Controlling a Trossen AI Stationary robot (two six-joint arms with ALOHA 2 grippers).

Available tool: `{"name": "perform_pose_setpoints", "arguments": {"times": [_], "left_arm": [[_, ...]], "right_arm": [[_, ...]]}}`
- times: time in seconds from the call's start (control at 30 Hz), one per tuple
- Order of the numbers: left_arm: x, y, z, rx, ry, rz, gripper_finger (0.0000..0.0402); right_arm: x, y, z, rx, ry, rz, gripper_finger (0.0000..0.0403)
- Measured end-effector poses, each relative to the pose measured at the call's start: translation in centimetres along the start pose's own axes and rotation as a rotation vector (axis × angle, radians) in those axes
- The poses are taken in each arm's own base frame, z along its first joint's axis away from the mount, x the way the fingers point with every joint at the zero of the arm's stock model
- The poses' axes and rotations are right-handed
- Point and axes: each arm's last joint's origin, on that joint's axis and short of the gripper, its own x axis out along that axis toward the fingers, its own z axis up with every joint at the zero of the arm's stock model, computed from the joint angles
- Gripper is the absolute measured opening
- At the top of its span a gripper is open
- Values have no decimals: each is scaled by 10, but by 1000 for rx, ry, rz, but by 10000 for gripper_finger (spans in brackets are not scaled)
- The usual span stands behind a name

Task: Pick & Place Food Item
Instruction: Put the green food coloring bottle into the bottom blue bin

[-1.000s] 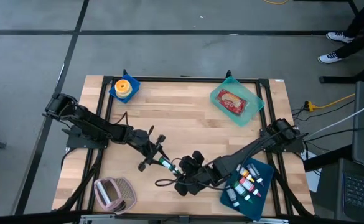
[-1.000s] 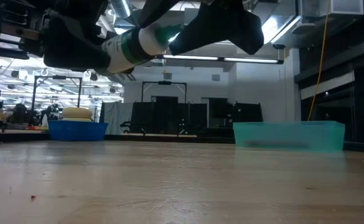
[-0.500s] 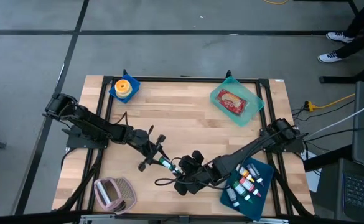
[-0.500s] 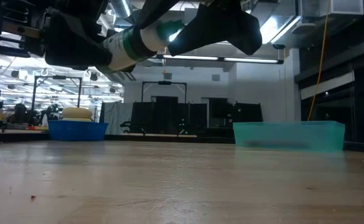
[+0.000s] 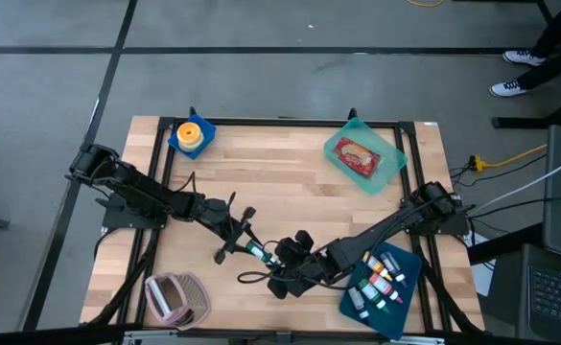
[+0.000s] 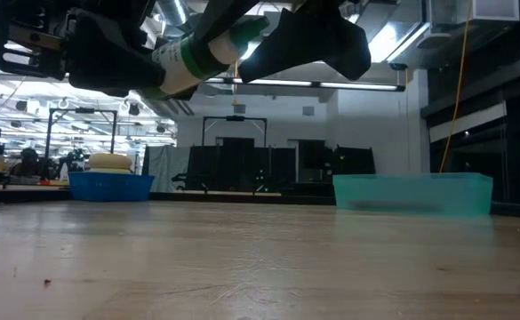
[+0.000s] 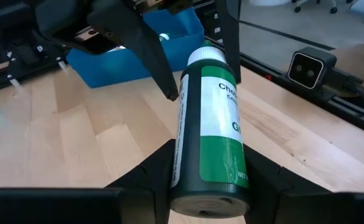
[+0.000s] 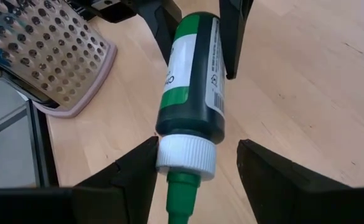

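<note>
The green plastic squeeze bottle with a white label and white nozzle cap (image 5: 261, 255) hangs in the air above the bench, near the middle of its front edge, lifted clear of the wood in the low view; the left gripper (image 7: 210, 186) is clamped on the bottle's base end, both fingers pressed against its sides; the right gripper (image 8: 191, 165) stands released, its fingers apart and flanking the white cap without touching it; the bottle's long axis runs from one claw straight toward the other, base toward the left arm, nozzle toward the right arm; the two claws face each other along that axis; judged from this, a hand-over requires the right fingers to close across the cap end.
</note>
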Motion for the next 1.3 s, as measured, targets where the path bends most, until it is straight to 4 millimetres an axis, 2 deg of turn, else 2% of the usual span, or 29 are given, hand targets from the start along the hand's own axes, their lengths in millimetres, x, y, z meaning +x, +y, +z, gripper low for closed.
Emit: {"name": "perform_pose_setpoints", "arguments": {"times": [0.17, 0.37, 0.57, 0.8, 0.93, 1.1, 1.3], "left_arm": [[0, 0, 0, -1, -1, -6, 131], [0, 0, 0, -9, 4, -5, 131], [0, 0, -1, -13, 10, 1, 131], [-1, 0, -6, -4, 82, 42, 204], [-5, 2, -3, 8, 91, 98, 220], [-16, 3, 6, 14, 89, 160, 215], [-31, 3, 13, 12, 106, 192, 201]], "right_arm": [[0, 0, 0, 1, 0, 1, 189], [0, 0, 0, 5, 2, 5, 117], [0, 0, 0, -7, 10, 8, 115], [0, -3, -2, -39, 9, -28, 115], [-1, -9, -5, -48, 32, -99, 115], [-7, -26, -17, 23, 97, -276, 115], [-33, -39, -44, 194, 112, -521, 115]]}}
